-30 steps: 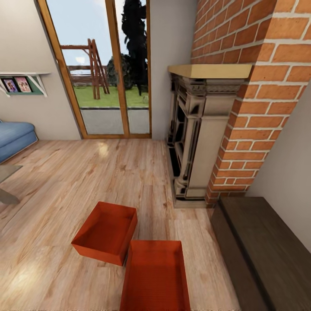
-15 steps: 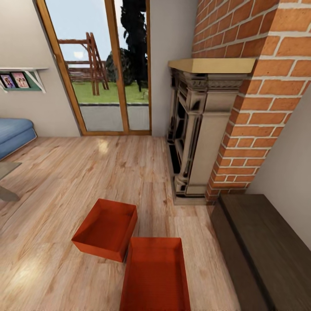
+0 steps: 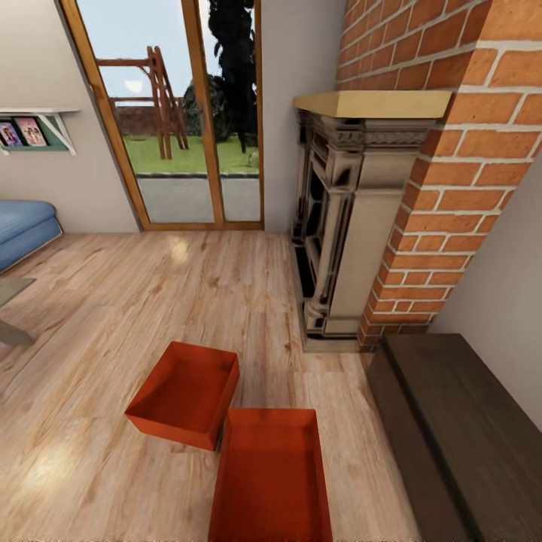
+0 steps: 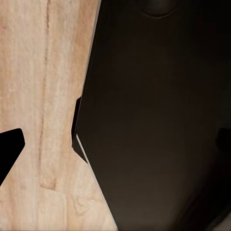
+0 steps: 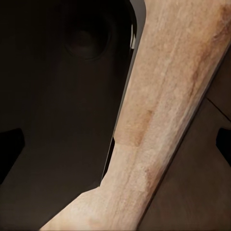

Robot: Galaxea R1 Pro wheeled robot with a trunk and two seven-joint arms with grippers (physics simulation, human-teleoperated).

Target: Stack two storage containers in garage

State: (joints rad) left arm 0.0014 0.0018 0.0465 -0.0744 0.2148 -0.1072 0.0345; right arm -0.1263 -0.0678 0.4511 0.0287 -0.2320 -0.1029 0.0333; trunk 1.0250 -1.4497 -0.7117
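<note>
Head view room: living room, brick fireplace [image 3: 354, 226], glass door [image 3: 181, 113].
Surface: light wood-plank floor [image 3: 113, 316], two storage containers [image 3: 187, 394] touching.
Pincer state: cannot tell, both.

A red brick fireplace [image 3: 421, 173] with a tan wooden mantel [image 3: 369, 104] stands beside a dark brown low bench [image 3: 459, 429]. A wood-framed glass door [image 3: 177, 120] shows green grass outside. A blue sofa [image 3: 26, 226] sits under a white wall shelf [image 3: 38, 128].

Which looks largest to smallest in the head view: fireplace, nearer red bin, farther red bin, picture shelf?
1. Fireplace.
2. Nearer red bin, cut by the picture's edge.
3. Farther red bin; they may be equal, since nearness enlarges the first.
4. Picture shelf.
</note>
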